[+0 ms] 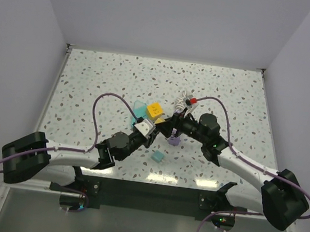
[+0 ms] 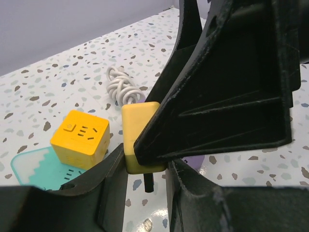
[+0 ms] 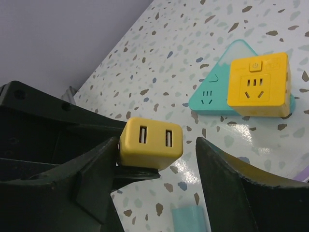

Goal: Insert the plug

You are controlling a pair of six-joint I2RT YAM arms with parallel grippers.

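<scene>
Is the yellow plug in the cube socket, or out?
Out: the left gripper holds the yellow plug in the air, apart from the cube socket.

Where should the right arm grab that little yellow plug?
On the yellow plug, the two flat sides near the slotted end, coming from that end: the left gripper holds the pronged end, and parallel sides suit a pinch.

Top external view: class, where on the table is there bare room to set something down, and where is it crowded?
Free: the far strip between the back wall and the coiled cable; the left side beyond the teal socket; the right side past the right arm. Crowded: mid-table around the yellow cube socket and held plug.
</scene>
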